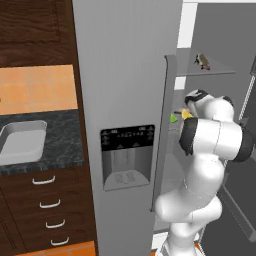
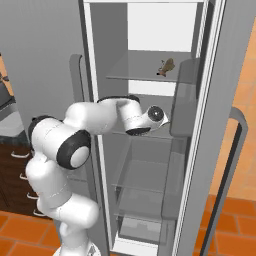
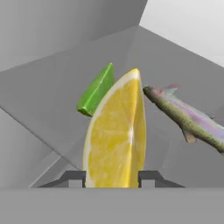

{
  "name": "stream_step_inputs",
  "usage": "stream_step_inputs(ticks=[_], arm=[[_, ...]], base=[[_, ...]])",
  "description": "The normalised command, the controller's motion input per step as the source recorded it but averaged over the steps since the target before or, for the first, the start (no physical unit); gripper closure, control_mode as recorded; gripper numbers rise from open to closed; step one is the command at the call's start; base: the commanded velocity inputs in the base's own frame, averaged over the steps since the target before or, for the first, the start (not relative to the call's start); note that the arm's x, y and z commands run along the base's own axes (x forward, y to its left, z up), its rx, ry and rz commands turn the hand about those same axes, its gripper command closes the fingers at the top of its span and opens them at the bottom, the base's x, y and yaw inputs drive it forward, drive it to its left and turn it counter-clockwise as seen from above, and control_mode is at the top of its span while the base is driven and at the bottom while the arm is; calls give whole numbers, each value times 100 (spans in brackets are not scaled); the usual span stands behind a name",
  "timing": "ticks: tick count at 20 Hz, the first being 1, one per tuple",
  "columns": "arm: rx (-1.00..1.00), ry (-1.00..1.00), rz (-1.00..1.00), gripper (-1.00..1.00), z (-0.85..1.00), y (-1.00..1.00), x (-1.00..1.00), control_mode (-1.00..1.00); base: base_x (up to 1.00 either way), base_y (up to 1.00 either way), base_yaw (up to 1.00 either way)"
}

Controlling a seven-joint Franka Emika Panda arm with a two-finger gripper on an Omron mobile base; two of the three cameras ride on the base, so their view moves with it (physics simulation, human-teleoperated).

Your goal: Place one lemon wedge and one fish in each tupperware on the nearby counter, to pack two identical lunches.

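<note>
One open refrigerator (image 2: 150,125) serves as the landmark: its grey door with a dispenser panel (image 1: 127,157) is seen in the left base view, and glass shelves are seen inside the cabinet in the right base view. To the left of the refrigerator, a black speckled tabletop (image 1: 60,145) is seen over dark brown drawers (image 1: 47,210) with curved silver handles, and a pale grey sink basin (image 1: 20,142) is set into it. The white arm (image 1: 205,165) is reached into the refrigerator at a middle shelf. On an upper shelf of the refrigerator a small brown fish (image 2: 166,66) is lying. In the hand view a second fish (image 3: 188,118), silvery with a pinkish stripe, is seen on the shelf floor to the right of the lemon wedge (image 3: 116,135), close beside it. The lemon wedge is stood upright between the two fingertips (image 3: 72,178) of the hand (image 3: 111,179), which is narrowed onto it, with both tips shown touching its sides. Behind the lemon wedge and slightly to its left, a green lime wedge (image 3: 96,89) is seen on the same shelf.
</note>
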Motion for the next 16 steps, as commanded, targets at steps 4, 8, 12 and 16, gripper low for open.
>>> stream_step_inputs(ticks=[4, 8, 12, 16], arm=[[-1, -5, 0, 100, 27, 0, -100, -100], [0, 3, 0, 100, 78, 5, -100, -100], [-2, 6, 0, 100, 92, 27, -100, -100], [-9, 1, 3, 100, 63, 43, -100, -100]], base=[[0, 0, 0], [0, 0, 0], [0, 0, 0], [0, 0, 0]])
